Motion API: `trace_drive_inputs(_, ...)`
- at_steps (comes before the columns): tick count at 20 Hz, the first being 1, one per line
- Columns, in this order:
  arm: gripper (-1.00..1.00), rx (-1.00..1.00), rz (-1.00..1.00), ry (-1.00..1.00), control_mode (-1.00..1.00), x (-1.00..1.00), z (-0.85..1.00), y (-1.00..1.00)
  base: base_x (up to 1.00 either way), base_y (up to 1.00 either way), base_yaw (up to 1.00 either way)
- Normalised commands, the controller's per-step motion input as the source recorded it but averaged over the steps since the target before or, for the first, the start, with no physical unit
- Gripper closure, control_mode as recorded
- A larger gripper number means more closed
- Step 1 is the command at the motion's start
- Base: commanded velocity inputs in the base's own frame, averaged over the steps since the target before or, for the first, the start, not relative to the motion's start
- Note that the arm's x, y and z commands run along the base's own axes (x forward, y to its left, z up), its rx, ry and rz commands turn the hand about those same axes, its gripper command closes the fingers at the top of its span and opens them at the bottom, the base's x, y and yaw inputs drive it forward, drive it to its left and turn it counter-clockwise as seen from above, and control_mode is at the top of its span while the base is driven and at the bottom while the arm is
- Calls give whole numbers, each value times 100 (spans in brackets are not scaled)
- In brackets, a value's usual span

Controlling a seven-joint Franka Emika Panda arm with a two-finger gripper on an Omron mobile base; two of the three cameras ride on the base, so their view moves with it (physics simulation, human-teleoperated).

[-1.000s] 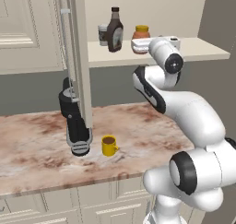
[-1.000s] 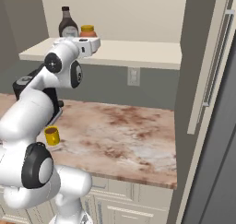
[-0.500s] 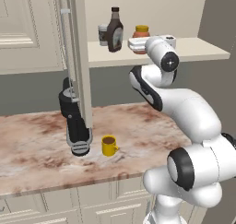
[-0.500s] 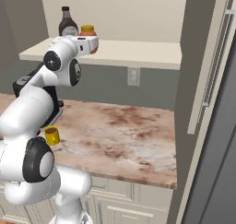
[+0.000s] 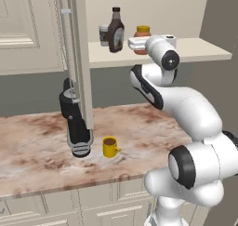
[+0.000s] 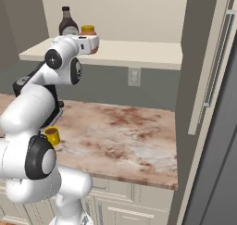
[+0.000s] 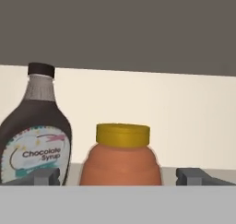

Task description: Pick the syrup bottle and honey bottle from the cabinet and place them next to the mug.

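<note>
On the cabinet's pale shelf (image 5: pixel 195 50) stand the dark syrup bottle (image 5: pixel 115 32) and, to its right, the squat orange honey bottle (image 5: pixel 142 33) with a yellow cap. My gripper (image 5: pixel 132 44) is up at the shelf edge, right in front of the honey bottle, open and holding nothing. In the hand view the honey bottle (image 7: pixel 121 159) sits centred between the two fingertips (image 7: pixel 44 176), with the syrup bottle (image 7: pixel 37 135) to its left. The yellow mug (image 5: pixel 110 147) stands on the counter below. From the right I see the syrup bottle (image 6: pixel 68 24), honey bottle (image 6: pixel 88 30), gripper (image 6: pixel 95 44) and mug (image 6: pixel 52 136).
The open cabinet door (image 5: pixel 79 57) with its long handle (image 5: pixel 66 48) hangs left of the bottles. A white-lidded paper cup (image 5: pixel 104 34) stands behind the syrup bottle. A dark appliance (image 5: pixel 76 127) sits on the marble counter (image 5: pixel 37 146) beside the mug. Another door (image 6: pixel 208 57) hangs at the right.
The hand has edged slightly closer to the honey bottle at the shelf. Its jaws have stayed open. The bottles and mug have not moved.
</note>
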Motion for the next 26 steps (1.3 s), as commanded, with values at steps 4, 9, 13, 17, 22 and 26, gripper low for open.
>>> trace_drive_inputs(4, -100, 0, 0, 6, -100, 38, 6, 0, 0, 0, 0)
trace_drive_inputs(9, -100, 0, 0, 3, -100, 13, 1, 0, 0, 0, 0)
trace_drive_inputs(13, -100, 0, 0, 0, -100, 9, 0, 0, 0, 0, 0)
trace_drive_inputs(17, -100, 0, 0, 0, -100, 13, 0, 0, 0, 0, 0)
trace_drive_inputs(22, -100, 0, 0, 0, -100, 4, 0, 0, 0, 0, 0)
trace_drive_inputs(26, -100, 0, 0, 0, -100, 10, 0, 0, 0, 0, 0)
